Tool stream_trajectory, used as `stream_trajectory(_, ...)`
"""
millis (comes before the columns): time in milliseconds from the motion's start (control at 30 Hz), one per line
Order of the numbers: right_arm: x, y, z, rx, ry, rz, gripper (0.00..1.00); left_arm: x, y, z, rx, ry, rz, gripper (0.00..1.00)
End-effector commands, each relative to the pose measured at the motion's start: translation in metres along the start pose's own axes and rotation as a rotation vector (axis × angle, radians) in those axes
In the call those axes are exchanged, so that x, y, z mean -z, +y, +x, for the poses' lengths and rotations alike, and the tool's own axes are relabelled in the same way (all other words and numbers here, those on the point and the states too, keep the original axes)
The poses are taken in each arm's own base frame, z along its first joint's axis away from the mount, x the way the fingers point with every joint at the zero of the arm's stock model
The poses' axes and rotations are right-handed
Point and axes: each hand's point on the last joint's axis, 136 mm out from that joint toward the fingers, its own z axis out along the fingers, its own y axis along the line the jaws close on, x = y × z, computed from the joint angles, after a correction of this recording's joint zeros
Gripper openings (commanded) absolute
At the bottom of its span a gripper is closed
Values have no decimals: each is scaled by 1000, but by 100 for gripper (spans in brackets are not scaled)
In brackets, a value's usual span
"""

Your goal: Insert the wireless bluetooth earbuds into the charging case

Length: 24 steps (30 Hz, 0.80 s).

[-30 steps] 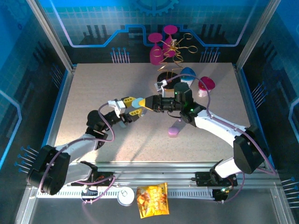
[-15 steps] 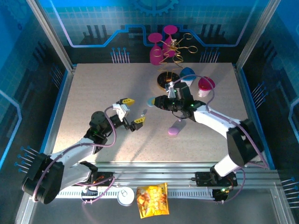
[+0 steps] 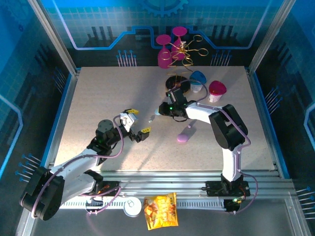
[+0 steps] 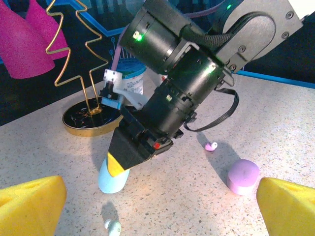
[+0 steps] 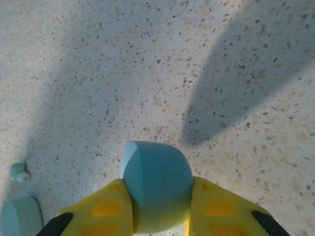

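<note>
The right gripper has its yellow jaws clamped on a pale blue case. It holds the case low over the middle of the table, a little toward the far edge; from here I can't tell whether the case's lower end touches the surface. The left gripper hangs just beside it on the near-left side with its jaws wide apart and nothing between them, its yellow fingers framing the left wrist view.

The buds are both loose on the table. A pale blue earbud lies just in front of the held case, between the two grippers. A lilac earbud lies on the near side of the right arm, near a lilac case that sits on the table closer to the near edge.

In the right wrist view another pale blue piece shows at the bottom left corner, close to the blue bud; it is cut off by the frame, possibly part of a case.

Toward the far edge stands a gold wire tree on a dark dish, with pink cones behind it. A blue cup and a pink cup sit nearer the far right corner. A snack bag rests past the near edge, on the rail.
</note>
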Motion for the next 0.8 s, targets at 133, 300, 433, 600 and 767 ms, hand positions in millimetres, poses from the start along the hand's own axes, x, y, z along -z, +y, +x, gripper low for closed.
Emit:
stream_trajectory(133,14,1,-8,38,-51,35,54,0,-3,-1,-30,-6,9,99)
stream_trajectory(300,56,-14,-7,66,-117,74,68,-11,-18,-3,-60,-17,106,99)
stream_trajectory(433,93,-35,7,66,-149,120,75,-22,-33,1,-88,14,169,99)
stream_trajectory(600,117,-64,43,97,-77,157,81,-33,-38,1,-104,17,209,99)
stream_trajectory(767,114,-71,79,105,59,122,85,-45,-40,-5,-96,1,241,99)
